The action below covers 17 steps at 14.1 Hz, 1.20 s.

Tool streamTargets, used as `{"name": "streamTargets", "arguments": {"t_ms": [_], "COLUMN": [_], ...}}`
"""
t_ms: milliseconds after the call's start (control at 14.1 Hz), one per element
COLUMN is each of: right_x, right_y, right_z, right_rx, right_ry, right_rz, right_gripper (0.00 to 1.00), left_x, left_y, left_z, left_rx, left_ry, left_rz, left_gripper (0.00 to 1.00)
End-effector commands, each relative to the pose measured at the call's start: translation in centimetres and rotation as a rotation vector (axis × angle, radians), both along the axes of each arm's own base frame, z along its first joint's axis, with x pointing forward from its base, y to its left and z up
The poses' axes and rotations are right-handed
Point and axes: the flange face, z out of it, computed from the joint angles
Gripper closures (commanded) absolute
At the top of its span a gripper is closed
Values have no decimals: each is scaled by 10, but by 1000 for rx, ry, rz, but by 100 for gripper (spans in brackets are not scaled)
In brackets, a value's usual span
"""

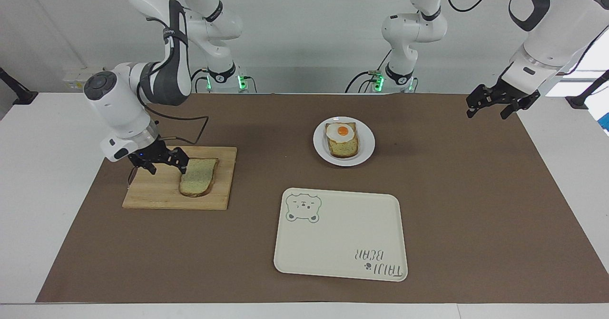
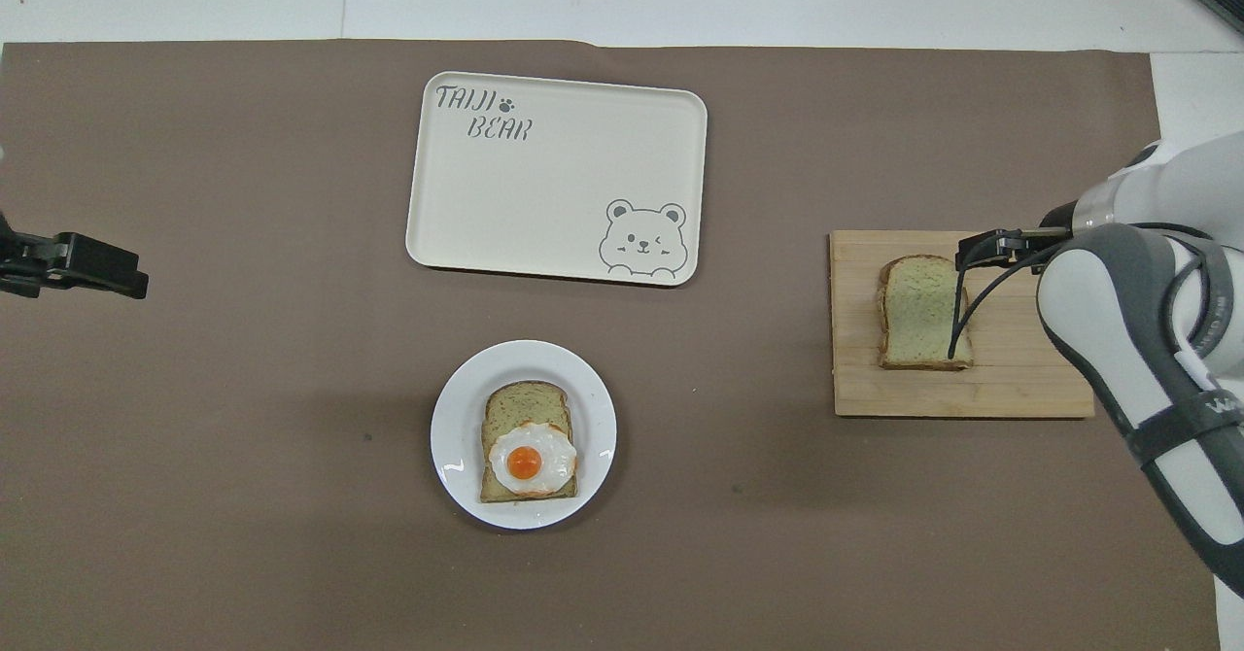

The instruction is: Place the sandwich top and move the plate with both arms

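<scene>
The sandwich top [image 1: 197, 177] is a plain pale slice lying flat on a wooden board [image 1: 152, 193]; it also shows in the overhead view [image 2: 923, 313]. My right gripper [image 1: 166, 167] is open and low over the board, right beside the slice on the side toward the right arm's end; it also shows in the overhead view [image 2: 980, 247]. The white plate [image 1: 367, 151] holds a bread slice topped with a fried egg [image 1: 341, 138] and sits near the table's middle, also in the overhead view [image 2: 457, 437]. My left gripper [image 1: 486, 113] is open and empty in the air over the mat's edge at the left arm's end.
A cream tray with a bear drawing [image 1: 340, 233] lies farther from the robots than the plate. The board [image 2: 1020, 389] has a small handle toward the right arm's end. A brown mat [image 1: 476, 190] covers the table.
</scene>
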Motion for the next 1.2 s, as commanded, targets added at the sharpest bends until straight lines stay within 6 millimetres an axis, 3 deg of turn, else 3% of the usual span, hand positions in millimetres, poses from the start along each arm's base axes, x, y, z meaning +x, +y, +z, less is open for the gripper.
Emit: {"name": "streamTargets", "arguments": {"t_ms": [0, 142, 495, 708, 849, 991, 1132], "right_x": [-22, -33, -42, -46, -47, -48, -48], "right_y": [-17, -25, -26, -27, -27, -26, -25], "right_z": [-31, -51, -67, -73, -75, -77, -78], "right_rx": [93, 94, 99, 137, 138, 139, 139], "right_ry": [-7, -18, 7, -1, 5, 7, 8], "right_rz": [3, 14, 19, 2, 10, 28, 23], "right_gripper": [0, 0, 0, 11, 31, 60, 100], "left_x": [-11, -13, -22, -25, -28, -30, -33], "left_y": [-3, -2, -6, -9, -9, -9, -10], "left_z": [-7, -13, -30, -35, -43, -52, -55], "left_rx": [-17, -41, -77, -100, -128, -165, -196], "left_ry": [-27, -16, -41, -42, -37, -33, -37], "left_rz": [2, 11, 16, 16, -19, -61, -78], "left_gripper": [0, 0, 0, 0, 0, 0, 0]}}
